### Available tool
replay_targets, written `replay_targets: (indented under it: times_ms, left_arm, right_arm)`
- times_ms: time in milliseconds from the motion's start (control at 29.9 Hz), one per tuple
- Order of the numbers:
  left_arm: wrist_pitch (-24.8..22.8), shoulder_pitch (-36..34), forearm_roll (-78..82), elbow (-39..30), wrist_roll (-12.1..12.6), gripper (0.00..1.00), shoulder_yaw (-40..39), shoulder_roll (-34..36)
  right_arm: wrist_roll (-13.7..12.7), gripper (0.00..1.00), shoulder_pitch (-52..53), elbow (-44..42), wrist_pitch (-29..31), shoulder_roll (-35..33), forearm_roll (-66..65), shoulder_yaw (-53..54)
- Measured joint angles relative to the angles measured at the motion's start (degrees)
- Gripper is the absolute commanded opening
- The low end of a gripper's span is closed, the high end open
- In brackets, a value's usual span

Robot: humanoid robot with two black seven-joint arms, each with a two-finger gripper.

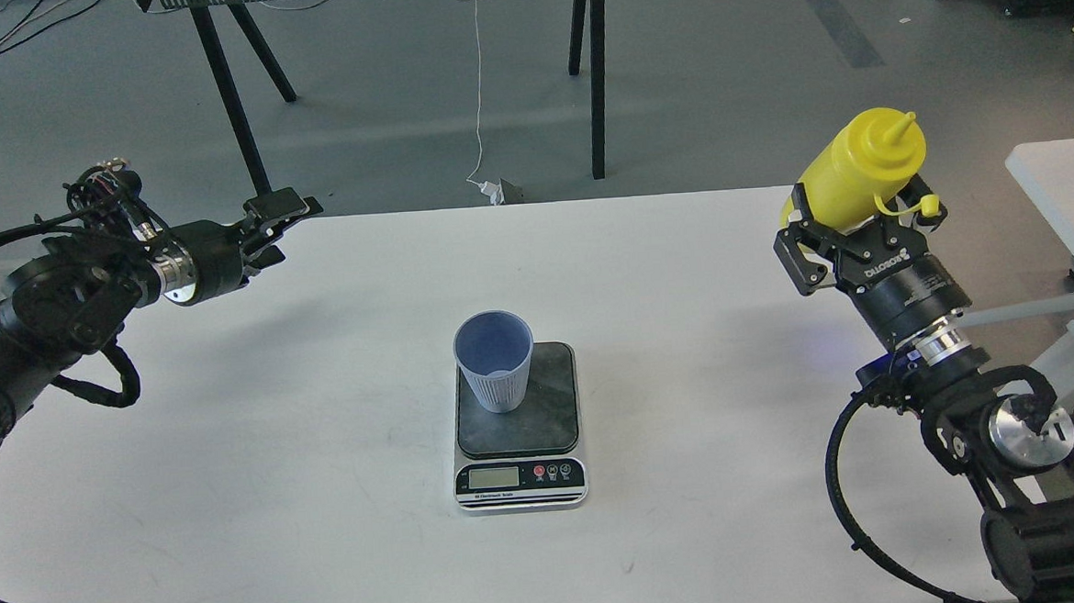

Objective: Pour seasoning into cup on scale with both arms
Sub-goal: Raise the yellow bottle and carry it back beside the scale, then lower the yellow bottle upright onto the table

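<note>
The light blue ribbed cup (pixel 495 361) stands upright on the dark plate of the small silver scale (pixel 518 422) at the table's middle. My right gripper (pixel 841 230) is shut on the yellow seasoning bottle (pixel 863 167) near the table's right edge; the bottle is upright with its nozzle up and its tethered cap hanging off to the right. My left gripper (pixel 280 223) is open and empty above the table's back left edge, far from the cup.
The white table (pixel 327 496) spans most of the view. A second white table (pixel 1069 191) stands at the right. Black stand legs (pixel 230 88) and a hanging cable (pixel 478 84) are on the grey floor behind.
</note>
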Motion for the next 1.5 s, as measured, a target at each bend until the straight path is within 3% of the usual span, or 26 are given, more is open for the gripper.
replay_targets:
  times_ms: [401,602,869,1203,1504]
  left_arm:
    - [0.0,-0.1,-0.1,0.0,0.0,1.0,1.5,-1.3]
    - [0.0,-0.1,-0.1,0.0,0.0,1.0,1.5,-1.3]
    - [0.0,0.0,0.0,0.0,0.0,1.0,1.5,-1.3]
    - [0.0,0.0,0.0,0.0,0.0,1.0,1.5,-1.3]
    - [0.0,0.9,-0.1,0.0,0.0,1.0,1.5,-1.3]
  right_arm:
    - [0.8,0.04,-0.9,-12.0,0.1,2.1,0.4,0.0]
    - [0.9,0.08,-0.9,-13.8,0.1,3.4,0.4,-0.7]
    - [1.0,0.32,-0.6,-16.2,0.1,4.2,0.2,-3.2]
    - [1.5,0.5,-0.5,-16.9,0.1,4.3,0.0,-4.7]
    - [1.7,0.76,-0.2,-17.8,0.0,4.3,-0.2,-5.8]
